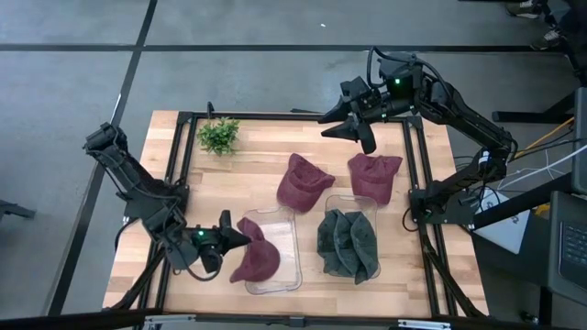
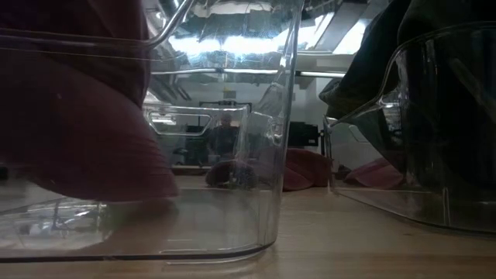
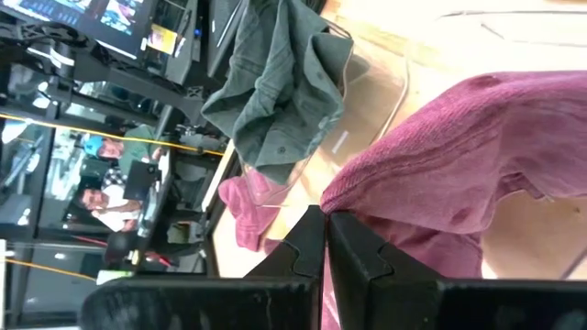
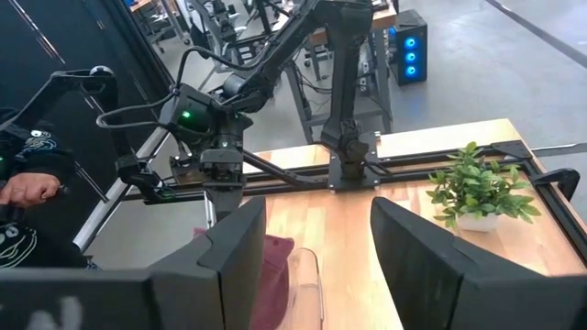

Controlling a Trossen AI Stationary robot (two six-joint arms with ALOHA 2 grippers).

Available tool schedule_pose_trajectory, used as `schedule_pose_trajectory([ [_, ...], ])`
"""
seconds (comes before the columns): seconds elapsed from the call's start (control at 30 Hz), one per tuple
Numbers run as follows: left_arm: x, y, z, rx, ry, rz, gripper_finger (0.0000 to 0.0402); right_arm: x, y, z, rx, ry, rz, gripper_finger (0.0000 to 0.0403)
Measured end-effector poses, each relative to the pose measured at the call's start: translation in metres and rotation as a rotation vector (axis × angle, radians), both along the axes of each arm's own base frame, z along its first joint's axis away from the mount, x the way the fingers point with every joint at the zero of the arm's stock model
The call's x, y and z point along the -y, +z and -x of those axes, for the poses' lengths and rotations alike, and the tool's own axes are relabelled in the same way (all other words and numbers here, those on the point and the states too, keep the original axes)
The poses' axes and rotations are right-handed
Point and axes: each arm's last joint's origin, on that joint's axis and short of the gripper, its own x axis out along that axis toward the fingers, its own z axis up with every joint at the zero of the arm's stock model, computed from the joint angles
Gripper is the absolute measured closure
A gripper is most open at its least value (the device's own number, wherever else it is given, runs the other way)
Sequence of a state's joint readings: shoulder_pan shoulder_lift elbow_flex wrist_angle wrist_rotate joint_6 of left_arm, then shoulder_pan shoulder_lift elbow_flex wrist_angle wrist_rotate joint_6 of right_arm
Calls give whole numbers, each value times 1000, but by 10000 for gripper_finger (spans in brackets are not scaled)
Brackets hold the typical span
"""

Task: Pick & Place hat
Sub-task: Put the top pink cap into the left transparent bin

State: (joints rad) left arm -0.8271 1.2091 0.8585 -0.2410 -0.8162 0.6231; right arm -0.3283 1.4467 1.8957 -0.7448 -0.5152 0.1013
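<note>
My left gripper [image 1: 235, 240] is shut on a maroon hat [image 1: 256, 256] at the left side of a clear bin [image 1: 286, 220] near the table's front. In the low view the hat [image 2: 77, 116] fills the bin's left part behind the clear wall [image 2: 283, 132]. Two more maroon hats [image 1: 303, 181] [image 1: 374, 174] lie flat on the table behind the bins. My right gripper [image 1: 353, 128] hovers open, high over the table's far right, with nothing between its fingers [image 4: 316, 252]. My left gripper pinches the hat's stitched edge [image 3: 353, 188] between its two shut fingers [image 3: 307, 243]. They come from the table's left, slanting slightly down. The hat's body spreads away from the fingers and reaches down into the bin; whether it rests on the bin's floor, I cannot tell.
A second clear bin [image 1: 367, 203] to the right holds several dark green hats [image 1: 348, 243]. A small potted plant [image 1: 218, 135] stands at the far left. A black frame [image 1: 415, 165] runs along the table's edges. In the right wrist view a person's hand [image 4: 27, 188] shows beyond the table.
</note>
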Motion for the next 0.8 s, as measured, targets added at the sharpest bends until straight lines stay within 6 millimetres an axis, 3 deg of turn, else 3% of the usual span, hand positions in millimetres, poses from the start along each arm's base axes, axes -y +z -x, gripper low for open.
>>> schedule_pose_trajectory([
  [0.3,1,0,1,-4,3,43,387,0,0,0,-1,-1,-4,205],
  [0.8,2,0,2,4,32,106,266,-1,0,0,-8,-6,-39,205],
])
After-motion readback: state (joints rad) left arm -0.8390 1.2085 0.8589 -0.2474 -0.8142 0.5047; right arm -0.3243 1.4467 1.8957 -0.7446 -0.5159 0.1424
